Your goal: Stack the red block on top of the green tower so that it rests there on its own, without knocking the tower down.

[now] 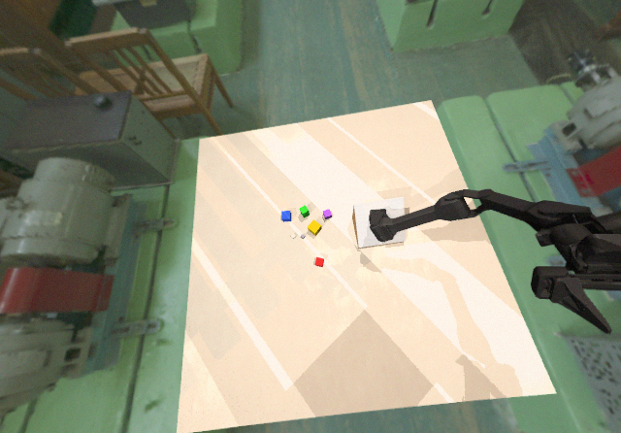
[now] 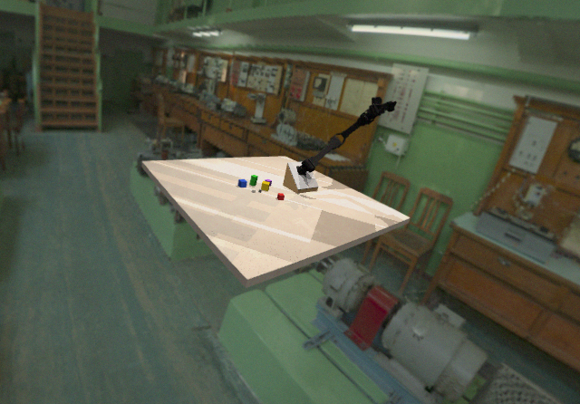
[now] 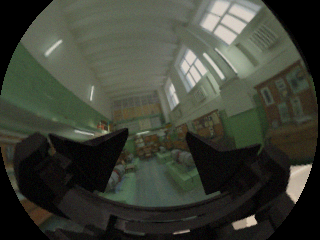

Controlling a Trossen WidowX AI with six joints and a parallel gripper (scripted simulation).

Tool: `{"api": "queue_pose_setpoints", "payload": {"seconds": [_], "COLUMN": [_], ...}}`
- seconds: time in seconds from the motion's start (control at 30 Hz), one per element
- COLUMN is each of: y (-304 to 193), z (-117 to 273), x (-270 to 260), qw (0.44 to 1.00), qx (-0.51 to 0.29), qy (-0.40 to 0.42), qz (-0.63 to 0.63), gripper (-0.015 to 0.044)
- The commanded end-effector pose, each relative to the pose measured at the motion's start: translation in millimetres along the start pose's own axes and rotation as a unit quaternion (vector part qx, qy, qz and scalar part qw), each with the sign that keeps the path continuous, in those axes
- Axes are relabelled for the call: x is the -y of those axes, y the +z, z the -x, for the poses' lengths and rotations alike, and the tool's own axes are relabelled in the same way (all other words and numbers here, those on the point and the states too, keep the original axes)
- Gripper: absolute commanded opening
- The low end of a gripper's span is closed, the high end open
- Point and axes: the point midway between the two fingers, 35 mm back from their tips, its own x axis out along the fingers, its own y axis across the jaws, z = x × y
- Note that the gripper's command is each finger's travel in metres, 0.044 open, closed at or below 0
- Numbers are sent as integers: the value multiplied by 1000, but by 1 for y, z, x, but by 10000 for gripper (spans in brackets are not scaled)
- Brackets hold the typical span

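The red block (image 1: 319,261) (image 2: 280,197) lies on the table, apart from the other blocks and nearest the table's front in the exterior view. The green tower (image 1: 304,211) (image 2: 253,180) stands upright between the blue and purple blocks. Nothing is on its top. My gripper (image 3: 158,132) (image 2: 392,105) is open, with nothing between its fingers. It is raised high, far from the red block and the tower, beyond the table's right side in the top view. The wrist view shows the room, with no blocks.
A yellow block (image 1: 314,227) (image 2: 265,186) lies close to the tower. A blue block (image 1: 286,216) (image 2: 242,183) and a purple block (image 1: 327,214) (image 2: 268,180) flank it. Two tiny pale and grey pieces lie nearby. The arm's wedge-shaped base (image 1: 365,227) (image 2: 293,182) stands to the right.
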Motion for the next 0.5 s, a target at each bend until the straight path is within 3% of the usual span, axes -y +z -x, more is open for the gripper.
{"api": "queue_pose_setpoints", "payload": {"seconds": [0.0, 0.13, 0.47], "y": [-2, -34, -82], "z": [-2, -40, -76], "x": [3, 66, 196], "qw": [1000, 995, 963], "qx": [-2, -50, -131], "qy": [-4, -81, -226], "qz": [2, 35, 64], "gripper": [426, 440, 440]}}
